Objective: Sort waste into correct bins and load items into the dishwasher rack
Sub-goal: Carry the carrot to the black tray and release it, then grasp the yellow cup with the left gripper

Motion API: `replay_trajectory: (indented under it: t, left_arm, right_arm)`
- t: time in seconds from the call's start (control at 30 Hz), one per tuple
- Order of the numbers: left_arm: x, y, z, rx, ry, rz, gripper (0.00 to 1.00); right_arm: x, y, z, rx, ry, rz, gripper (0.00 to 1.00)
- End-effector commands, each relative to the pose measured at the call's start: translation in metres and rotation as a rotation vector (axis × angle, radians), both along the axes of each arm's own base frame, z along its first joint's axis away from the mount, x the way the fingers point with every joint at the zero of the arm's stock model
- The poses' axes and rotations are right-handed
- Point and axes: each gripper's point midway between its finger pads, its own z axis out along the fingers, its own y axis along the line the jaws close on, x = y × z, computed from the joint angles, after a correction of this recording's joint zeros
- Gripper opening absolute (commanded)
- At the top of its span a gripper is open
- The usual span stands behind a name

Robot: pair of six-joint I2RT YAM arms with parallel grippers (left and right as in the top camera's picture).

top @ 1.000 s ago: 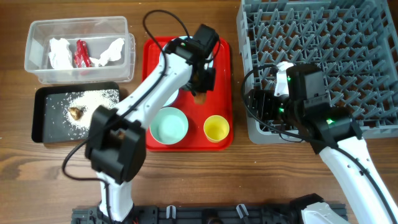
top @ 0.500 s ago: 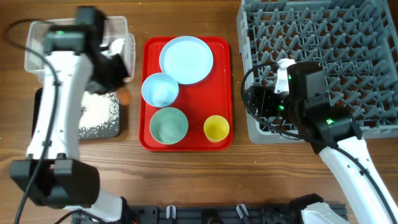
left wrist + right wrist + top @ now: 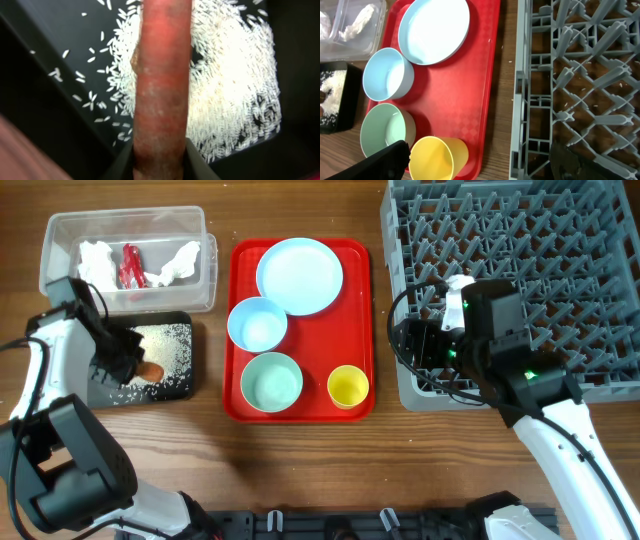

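My left gripper (image 3: 133, 366) is shut on the orange carrot (image 3: 151, 370) low over the black tray (image 3: 186, 387). In the left wrist view the carrot (image 3: 162, 75) stands between the fingers of that gripper (image 3: 160, 169) above the white rice (image 3: 235, 90). The clear tub (image 3: 60, 292) holds tissues (image 3: 96, 264) and a red wrapper (image 3: 130, 265). The plate (image 3: 299, 275), blue bowl (image 3: 257, 324), mint bowl (image 3: 271, 380) and yellow cup (image 3: 348, 386) sit on the red tray. My right gripper (image 3: 408, 345) is open and empty at the grey rack's (image 3: 520, 240) front left corner. The brown scrap is hidden.
The red serving tray (image 3: 362, 300) lies between the bins and the rack. In the right wrist view the yellow cup (image 3: 437, 157) shows between the right gripper's fingers, beside the left one, and the rack's edge (image 3: 520, 100) runs down the middle.
My left arm swung from the red tray past the clear tub to the black tray, carrying the carrot. The right arm has not moved.
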Motion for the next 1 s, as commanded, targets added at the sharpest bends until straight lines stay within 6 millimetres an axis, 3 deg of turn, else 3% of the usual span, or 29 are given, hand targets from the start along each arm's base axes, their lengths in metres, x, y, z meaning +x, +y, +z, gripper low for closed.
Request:
replay_trajectory:
  t: [0.0, 0.07, 0.13, 0.2, 0.23, 0.3, 0.33, 0.4, 0.43, 0.53, 0.6, 0.67, 0.77, 0.87, 0.97]
  left_arm:
    - [-0.009, 0.005, -0.007, 0.031, 0.021, 0.041, 0.48]
    - [-0.008, 0.003, -0.007, 0.022, 0.014, 0.024, 0.5]
    - [0.004, -0.007, 0.005, -0.02, -0.053, -0.091, 0.6]
    - [0.026, -0.017, 0.041, -0.043, -0.18, -0.226, 0.71]
    - [0.04, -0.028, 0.071, -0.031, -0.28, -0.351, 0.71]
    - [0.054, -0.051, 0.108, -0.007, -0.403, -0.521, 0.71]
    - [0.057, -0.081, 0.133, 0.026, -0.475, -0.66, 0.72]
    - [0.057, -0.122, 0.145, 0.033, -0.509, -0.807, 0.73]
    - [0.053, -0.16, 0.145, 0.006, -0.509, -0.919, 0.73]
    - [0.038, -0.249, 0.134, -0.07, -0.492, -1.165, 0.72]
    - [0.022, -0.301, 0.117, -0.094, -0.449, -1.307, 0.72]
    - [0.01, -0.334, 0.088, -0.092, -0.358, -1.371, 0.72]
    - [-0.004, -0.368, 0.039, -0.112, -0.242, -1.457, 0.7]
    - [-0.012, -0.365, 0.004, -0.098, -0.118, -1.452, 0.68]
    - [-0.012, -0.365, -0.004, -0.1, -0.096, -1.452, 0.52]
  right_arm:
    - [0.004, -0.001, 0.005, -0.004, -0.014, -0.009, 0.92]
    - [0.004, -0.001, 0.005, -0.004, -0.014, -0.009, 0.92]
    - [0.004, -0.001, 0.005, -0.004, -0.014, -0.009, 0.92]
    - [0.005, -0.001, 0.005, -0.004, -0.015, -0.009, 0.93]
    - [0.004, -0.001, 0.005, -0.004, -0.015, -0.009, 0.93]
    - [0.005, -0.001, 0.005, -0.003, -0.016, -0.009, 0.93]
    - [0.005, -0.001, 0.006, -0.002, -0.02, -0.009, 0.93]
    - [0.006, -0.001, 0.006, -0.001, -0.022, -0.009, 0.93]
    - [0.006, -0.001, 0.006, -0.002, -0.022, -0.009, 0.93]
    - [0.005, -0.001, 0.006, -0.002, -0.02, -0.009, 0.93]
    - [0.005, -0.001, 0.006, -0.003, -0.018, -0.009, 0.94]
    - [0.005, -0.001, 0.005, -0.003, -0.016, -0.009, 0.94]
    - [0.002, -0.002, 0.003, -0.009, -0.005, -0.007, 0.94]
    - [0.0, -0.003, 0.001, -0.026, -0.002, 0.011, 0.94]
    - [0.0, -0.002, 0.001, -0.025, -0.001, 0.011, 0.94]
